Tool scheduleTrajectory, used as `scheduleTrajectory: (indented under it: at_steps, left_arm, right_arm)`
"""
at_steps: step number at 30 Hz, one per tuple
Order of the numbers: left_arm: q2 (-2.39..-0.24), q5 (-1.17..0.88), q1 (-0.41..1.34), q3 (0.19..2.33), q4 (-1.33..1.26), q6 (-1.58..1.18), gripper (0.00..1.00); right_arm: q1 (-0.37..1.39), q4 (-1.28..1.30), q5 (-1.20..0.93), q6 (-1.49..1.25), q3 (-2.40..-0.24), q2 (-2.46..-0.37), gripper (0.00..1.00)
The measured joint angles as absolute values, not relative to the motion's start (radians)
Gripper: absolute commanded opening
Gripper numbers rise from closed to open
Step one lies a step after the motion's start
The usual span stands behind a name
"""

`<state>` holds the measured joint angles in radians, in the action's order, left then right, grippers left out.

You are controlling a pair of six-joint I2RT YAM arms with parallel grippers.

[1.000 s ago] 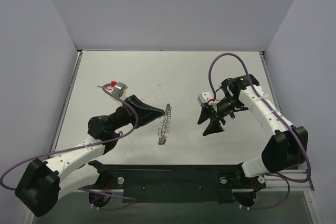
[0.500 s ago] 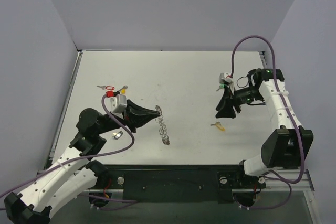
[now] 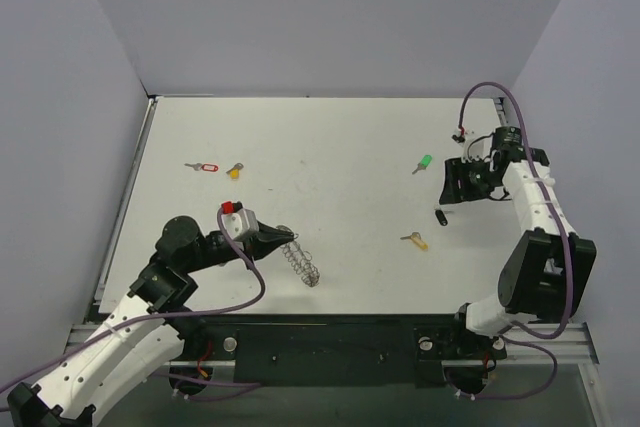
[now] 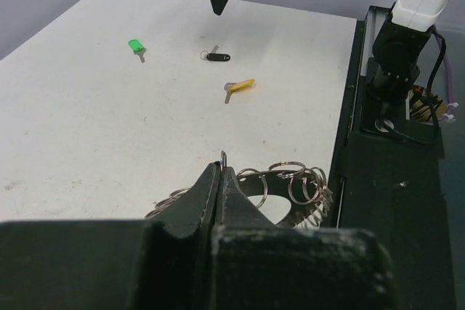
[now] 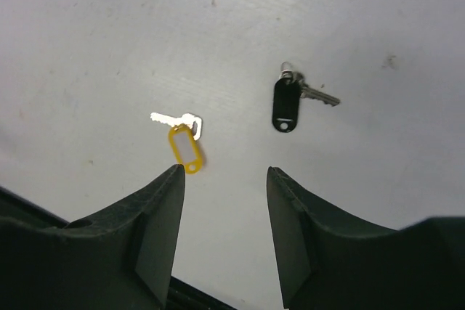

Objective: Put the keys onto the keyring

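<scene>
Two changes, left hand closed, seemingly pinching keyring, dragged nearer, right hand open, withdrawn rightward, black key uncovered.

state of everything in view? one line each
left gripper: shut on keyring
keyring: held at one end, no keys on it
right gripper: open, empty
green key: loose, off the ring
black key: loose, off the ring
yellow key: loose, off the ring
red key: loose, off the ring
orange-yellow key: loose, beside red key

Total keys: five
To the left of the keyring: two, the red key and orange-yellow key
To its right: three, the green key, black key and yellow key
Rings: one keyring
</scene>
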<state>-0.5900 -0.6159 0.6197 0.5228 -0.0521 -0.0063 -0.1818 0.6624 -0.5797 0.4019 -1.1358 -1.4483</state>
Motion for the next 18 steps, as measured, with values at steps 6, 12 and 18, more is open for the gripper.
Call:
scheduleTrajectory:
  at_steps: [6, 12, 18]
  left_arm:
    - [-0.541, -0.598, 0.620, 0.501, -0.030, 0.043, 0.00]
    - [-0.532, -0.595, 0.620, 0.501, -0.030, 0.065, 0.00]
    - [-0.542, -0.596, 0.619, 0.501, -0.030, 0.073, 0.00]
  right_arm:
    - [-0.183, 0.667, -0.527, 0.372, -1.312, -1.690, 0.36]
    - [-0.181, 0.704, -0.521, 0.396, -1.427, -1.851, 0.36]
    - [-0.162, 0.722, -0.484, 0.395, -1.428, -1.897, 0.36]
